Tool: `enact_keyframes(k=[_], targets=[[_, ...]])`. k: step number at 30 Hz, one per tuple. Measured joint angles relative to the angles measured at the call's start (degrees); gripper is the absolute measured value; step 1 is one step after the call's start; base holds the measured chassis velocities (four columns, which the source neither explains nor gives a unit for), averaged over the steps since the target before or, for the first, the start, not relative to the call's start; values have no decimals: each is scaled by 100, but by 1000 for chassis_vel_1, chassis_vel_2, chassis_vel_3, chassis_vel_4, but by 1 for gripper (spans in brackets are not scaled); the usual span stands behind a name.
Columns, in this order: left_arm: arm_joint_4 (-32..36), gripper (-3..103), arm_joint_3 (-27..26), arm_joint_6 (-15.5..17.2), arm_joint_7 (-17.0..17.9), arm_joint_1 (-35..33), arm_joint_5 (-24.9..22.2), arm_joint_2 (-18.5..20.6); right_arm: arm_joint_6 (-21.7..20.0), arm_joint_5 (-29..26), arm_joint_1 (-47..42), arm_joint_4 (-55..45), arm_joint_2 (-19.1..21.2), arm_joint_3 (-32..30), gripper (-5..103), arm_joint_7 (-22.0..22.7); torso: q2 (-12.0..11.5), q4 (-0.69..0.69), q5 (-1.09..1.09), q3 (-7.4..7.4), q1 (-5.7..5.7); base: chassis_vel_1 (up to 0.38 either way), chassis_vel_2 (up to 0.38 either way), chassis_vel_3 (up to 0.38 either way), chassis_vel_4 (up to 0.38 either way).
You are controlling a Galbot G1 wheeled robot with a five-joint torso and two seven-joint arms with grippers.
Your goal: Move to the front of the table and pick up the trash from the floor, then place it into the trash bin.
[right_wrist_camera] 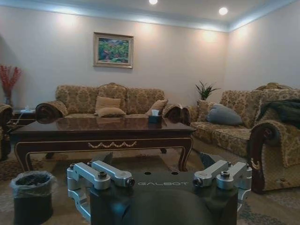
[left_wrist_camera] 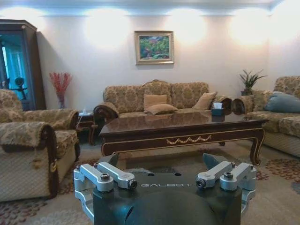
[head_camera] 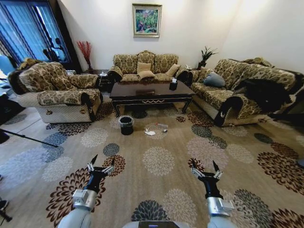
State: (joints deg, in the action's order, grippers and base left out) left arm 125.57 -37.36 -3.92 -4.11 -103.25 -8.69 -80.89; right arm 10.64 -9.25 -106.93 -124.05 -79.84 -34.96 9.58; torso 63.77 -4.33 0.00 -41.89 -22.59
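Robot stands well back on the floral carpet (head_camera: 156, 161), facing the dark wood coffee table (head_camera: 151, 92). Left tool (head_camera: 101, 164) and right tool (head_camera: 205, 167) both hover low in front, fingers spread wide, holding nothing. Black trash bin (head_camera: 126, 125) with grey liner sits on the floor just before the table's left leg. White trash (head_camera: 151, 132) lies on the carpet beside the bin, probably crumpled paper, with a smaller scrap near it.
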Motion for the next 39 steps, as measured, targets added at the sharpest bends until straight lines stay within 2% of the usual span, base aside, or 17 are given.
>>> enact_keyframes(k=[5,6,8,10,15,21,24,29,39], targets=[[121,100,-6,41,187,-74,6,-88,52,248,-26,-133,-7,-3,100,-169,0,1,0,0,0,0,0,0,0],[147,100,-18,-52,210,-77,-43,-106,92,290,-47,-169,-13,12,100,-214,0,0,0,0,0,0,0,0,0],[185,100,-53,-117,212,-77,-72,-121,200,368,-77,-195,-22,27,100,-312,0,0,0,0,0,0,0,0,0],[278,100,-118,-55,225,-97,-14,-137,481,424,-121,-197,-19,35,100,-684,0,0,0,0,0,0,0,0,0],[338,100,-167,-18,258,-194,132,-189,621,423,-189,-235,-32,95,100,-880,0,0,0,0,0,0,0,0,0],[254,100,-172,-179,266,-270,175,-214,598,439,-224,-297,-71,77,100,-816,0,1,0,0,0,0,0,0,0],[204,100,-193,-351,267,-273,148,-216,474,444,-226,-310,-103,42,100,-618,0,0,0,0,0,0,0,0,0],[203,100,-191,-442,302,-292,58,-210,406,456,-241,-312,-162,50,100,-498,-7,0,0,4,2,0,0,0,0],[184,100,-175,-515,314,-359,-12,-212,365,522,-270,-305,-228,71,100,-436,-251,0,0,135,114,0,0,0,0]])
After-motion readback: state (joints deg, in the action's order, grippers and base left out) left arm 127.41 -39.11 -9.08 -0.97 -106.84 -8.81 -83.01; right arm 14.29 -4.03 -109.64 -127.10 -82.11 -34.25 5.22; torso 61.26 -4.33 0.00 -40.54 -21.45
